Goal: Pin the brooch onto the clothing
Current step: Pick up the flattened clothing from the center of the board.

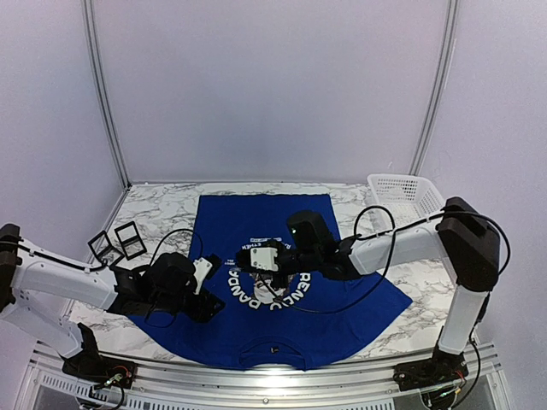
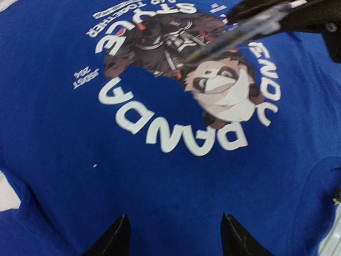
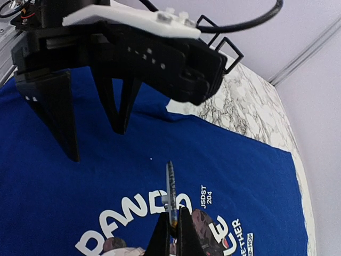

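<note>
Your right pincer (image 3: pixel 171 221) is closed on the brooch (image 3: pixel 170 181), small, stiff and probably sharp (hold only its body), just above the panda print (image 2: pixel 213 90). The left pincer (image 2: pixel 175 234), open and empty, hovers beside that print over the soft T-shirt (image 1: pixel 256 337), which should wrinkle easily.

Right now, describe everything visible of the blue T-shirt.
The T-shirt is royal blue, short-sleeved, soft-looking fabric, spread flat on the marble table, collar at its near edge. Its chest carries a round panda print ringed by white lettering. The left end effector hangs open over the fabric beside the print; the right end effector holds a thin pin over the lettering. Contact is unclear.
</note>
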